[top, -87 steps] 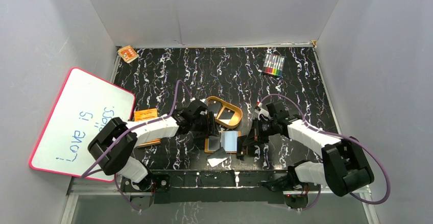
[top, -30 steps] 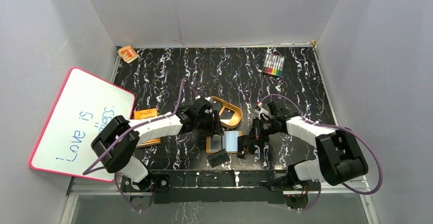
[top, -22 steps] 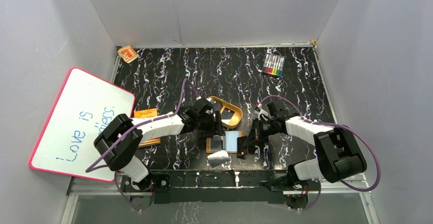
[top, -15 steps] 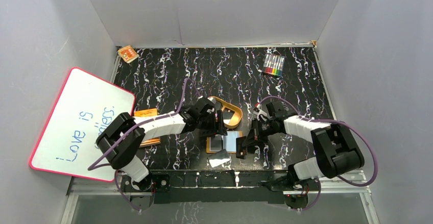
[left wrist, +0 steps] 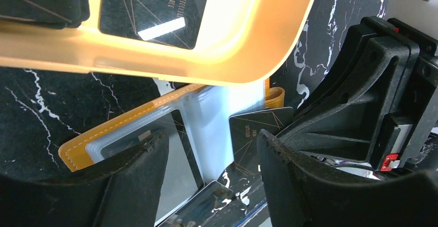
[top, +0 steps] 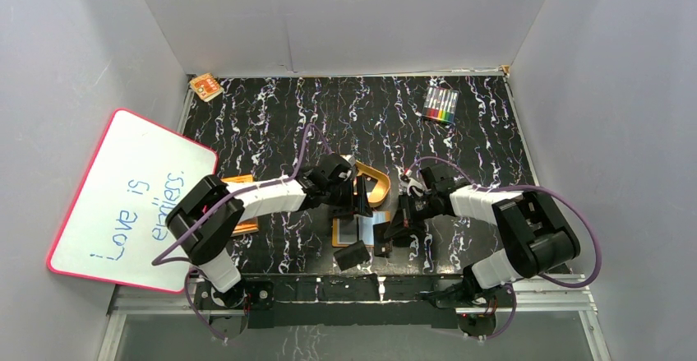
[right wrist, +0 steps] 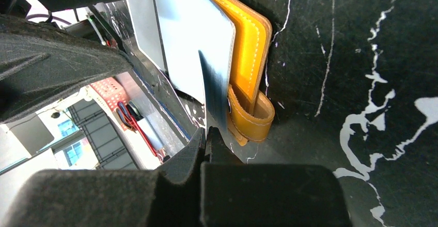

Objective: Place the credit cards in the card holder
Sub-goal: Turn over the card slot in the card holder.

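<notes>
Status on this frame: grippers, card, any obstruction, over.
Left gripper open, over the card holder. Right gripper shut on a credit card, edge-on at the holder's snap-tab end, not fully in. Tray close against holder's far side.

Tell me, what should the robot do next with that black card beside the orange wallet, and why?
Probably slide the card sideways into the card holder's pale sleeve: the right tool pinches it at the sleeve's edge, beside the snap tab, not yet inside.
</notes>
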You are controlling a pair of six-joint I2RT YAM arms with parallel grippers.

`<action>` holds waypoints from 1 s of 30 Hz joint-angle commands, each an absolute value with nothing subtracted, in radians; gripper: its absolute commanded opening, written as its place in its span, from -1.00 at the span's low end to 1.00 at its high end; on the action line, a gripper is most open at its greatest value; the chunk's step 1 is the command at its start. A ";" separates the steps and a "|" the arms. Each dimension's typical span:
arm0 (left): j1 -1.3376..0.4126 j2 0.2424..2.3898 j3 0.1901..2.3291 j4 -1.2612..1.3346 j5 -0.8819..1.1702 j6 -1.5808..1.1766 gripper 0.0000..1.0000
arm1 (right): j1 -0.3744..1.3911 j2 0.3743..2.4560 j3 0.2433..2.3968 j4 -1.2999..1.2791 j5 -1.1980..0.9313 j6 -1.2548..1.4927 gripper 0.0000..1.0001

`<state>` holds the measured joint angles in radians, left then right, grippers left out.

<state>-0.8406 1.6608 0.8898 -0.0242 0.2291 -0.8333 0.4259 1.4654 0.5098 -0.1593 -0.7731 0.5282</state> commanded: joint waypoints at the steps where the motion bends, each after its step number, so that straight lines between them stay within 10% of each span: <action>1: -0.862 1.724 0.893 -0.113 0.216 -0.790 0.21 | 0.433 1.471 0.535 -0.142 -0.753 0.535 -1.00; 21: -0.881 1.789 0.921 -0.190 0.123 -0.762 -1.00 | 0.432 1.340 0.556 -0.273 -0.715 0.499 -1.00; 30: -0.881 1.778 0.897 -0.181 0.102 -0.771 -1.00 | 0.389 1.207 0.557 -0.407 -0.663 0.451 -1.00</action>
